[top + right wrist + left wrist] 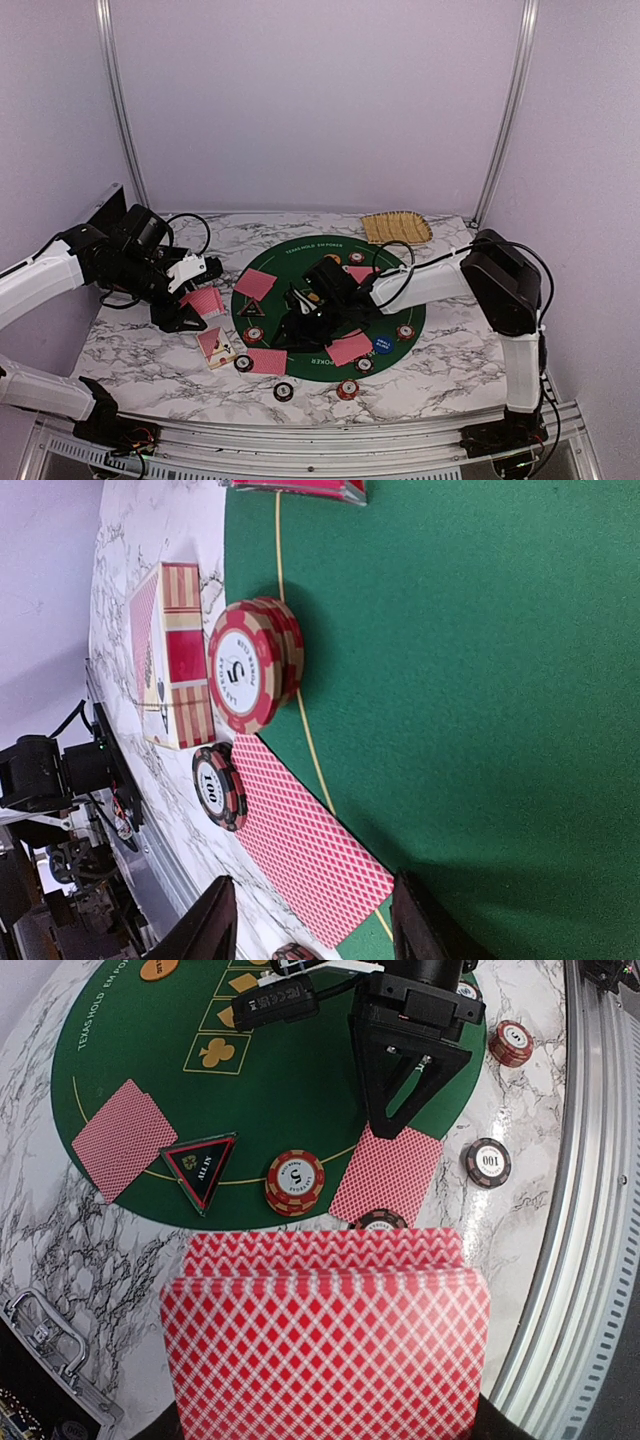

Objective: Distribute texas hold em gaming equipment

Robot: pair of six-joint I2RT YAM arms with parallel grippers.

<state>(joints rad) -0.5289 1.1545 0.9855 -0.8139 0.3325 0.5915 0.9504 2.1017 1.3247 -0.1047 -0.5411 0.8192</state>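
My left gripper is shut on a fanned deck of red-backed cards, held above the marble left of the green mat. Over the mat's near edge my right gripper stands open, its black fingers astride a face-down card that lies half on the mat, half on the marble. Close to that card are a red "5" chip stack, a dark "100" chip and the black triangle button. More face-down cards and a blue button lie on the mat.
A striped card box lies on the marble left of the mat. Loose chips sit near the front edge, by the metal rail. The tan woven tray is at the back right. An orange button rests on the mat.
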